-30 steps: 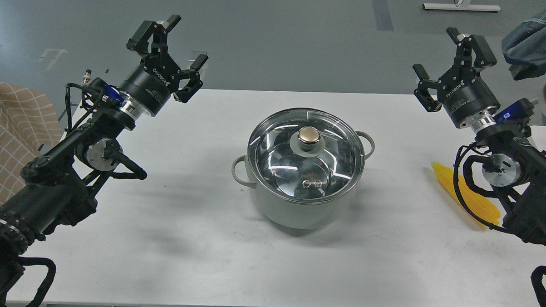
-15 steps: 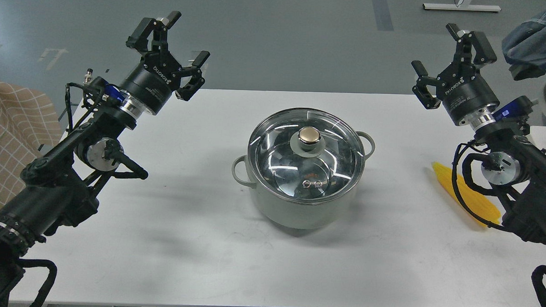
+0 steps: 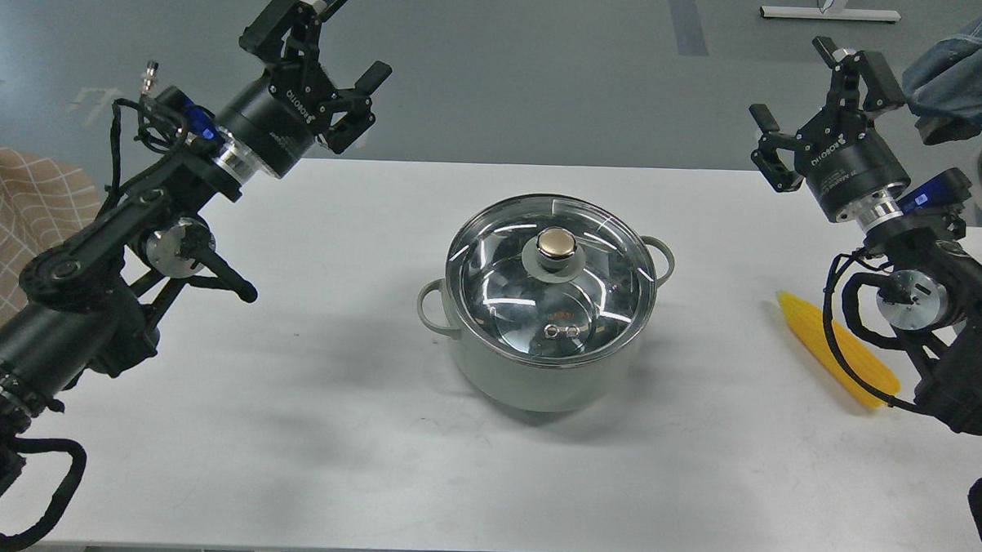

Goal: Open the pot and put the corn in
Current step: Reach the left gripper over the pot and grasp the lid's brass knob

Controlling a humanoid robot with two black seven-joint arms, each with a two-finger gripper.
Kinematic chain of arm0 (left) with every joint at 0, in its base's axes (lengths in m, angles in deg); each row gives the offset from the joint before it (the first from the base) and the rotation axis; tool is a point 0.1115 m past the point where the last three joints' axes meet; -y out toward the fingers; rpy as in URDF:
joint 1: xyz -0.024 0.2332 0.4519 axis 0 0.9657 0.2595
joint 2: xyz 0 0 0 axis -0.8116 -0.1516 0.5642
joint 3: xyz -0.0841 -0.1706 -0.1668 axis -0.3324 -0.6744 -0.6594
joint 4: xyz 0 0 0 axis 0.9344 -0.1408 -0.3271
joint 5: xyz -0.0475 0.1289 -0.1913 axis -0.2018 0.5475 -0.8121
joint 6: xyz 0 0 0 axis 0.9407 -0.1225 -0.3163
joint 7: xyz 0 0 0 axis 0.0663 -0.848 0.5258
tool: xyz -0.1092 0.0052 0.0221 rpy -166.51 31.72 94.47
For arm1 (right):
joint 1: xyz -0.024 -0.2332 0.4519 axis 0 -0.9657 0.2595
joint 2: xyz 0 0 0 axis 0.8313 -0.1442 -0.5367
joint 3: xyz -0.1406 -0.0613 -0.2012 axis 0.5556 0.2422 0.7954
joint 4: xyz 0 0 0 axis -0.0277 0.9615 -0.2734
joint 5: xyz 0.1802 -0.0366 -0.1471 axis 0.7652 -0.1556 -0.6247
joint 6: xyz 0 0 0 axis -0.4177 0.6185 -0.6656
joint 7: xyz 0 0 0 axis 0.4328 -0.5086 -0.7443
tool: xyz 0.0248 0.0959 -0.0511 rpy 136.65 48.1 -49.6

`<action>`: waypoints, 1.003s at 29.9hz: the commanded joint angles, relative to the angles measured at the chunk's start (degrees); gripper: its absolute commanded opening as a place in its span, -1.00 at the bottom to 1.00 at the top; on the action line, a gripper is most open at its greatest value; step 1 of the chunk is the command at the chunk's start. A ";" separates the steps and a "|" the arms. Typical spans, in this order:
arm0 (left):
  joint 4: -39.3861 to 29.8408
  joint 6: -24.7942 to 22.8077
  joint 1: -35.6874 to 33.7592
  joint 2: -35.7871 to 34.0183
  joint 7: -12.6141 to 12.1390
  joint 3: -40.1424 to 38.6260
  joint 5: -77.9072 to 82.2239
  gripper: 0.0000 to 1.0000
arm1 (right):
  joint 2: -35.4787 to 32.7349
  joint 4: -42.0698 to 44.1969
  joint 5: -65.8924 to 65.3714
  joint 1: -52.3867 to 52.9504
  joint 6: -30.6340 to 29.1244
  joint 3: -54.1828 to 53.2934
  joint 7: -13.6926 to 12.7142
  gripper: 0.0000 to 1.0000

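Observation:
The pale grey-green pot (image 3: 536, 380) stands in the middle of the white table (image 3: 330, 434). Its glass lid (image 3: 499, 284) with a gold knob (image 3: 557, 243) sits on it, closed. The yellow corn (image 3: 835, 357) lies on the table at the right, partly behind my right arm's cable. My left gripper (image 3: 336, 46) is open and empty, raised above the table's far left edge, well left of the pot. My right gripper (image 3: 816, 95) is open and empty, raised above the far right edge, beyond the corn.
A checked tan cloth (image 3: 10, 243) lies off the table's left side. A blue denim item (image 3: 968, 68) is at the top right, past the table. The grey floor lies beyond the table's far edge.
My left gripper has risen and moved a little to the right. My right gripper has risen slightly. The pot, lid and corn have not moved.

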 commanded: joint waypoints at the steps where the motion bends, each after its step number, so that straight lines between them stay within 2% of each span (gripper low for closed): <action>1: -8.55 1.11 -3.66 -1.19 0.07 -0.11 16.83 0.95 | -2.04 -0.49 0.11 -0.59 0.00 0.00 0.00 1.00; 4: -11.82 2.26 -4.46 -1.02 0.07 -0.02 25.55 0.95 | -2.84 -1.20 0.11 -0.85 0.00 0.00 0.00 1.00; 7: -15.68 5.06 -4.55 -0.23 0.16 0.51 41.98 0.95 | -3.98 -2.34 0.11 -1.56 0.00 0.00 0.00 1.00; 10: -17.71 9.63 -4.64 0.47 0.77 2.87 57.88 0.95 | -4.95 -3.13 0.11 -2.26 0.00 -0.08 0.00 1.00; 12: -17.19 14.36 -6.65 2.05 2.52 7.60 71.05 0.95 | -5.21 -3.31 0.11 -2.61 0.00 -0.17 0.00 1.00; 14: -16.14 17.27 -7.97 2.76 3.41 11.12 76.18 0.95 | -5.21 -3.40 0.11 -2.79 0.00 -0.17 0.00 1.00; 20: -14.20 19.92 -8.68 3.20 3.41 18.60 83.17 0.95 | -5.83 -3.66 0.11 -3.05 0.00 -0.17 0.00 1.00; 30: -10.16 20.89 -7.89 7.68 3.33 20.19 83.17 0.91 | -6.00 -4.54 0.02 -4.63 0.00 -0.17 0.00 1.00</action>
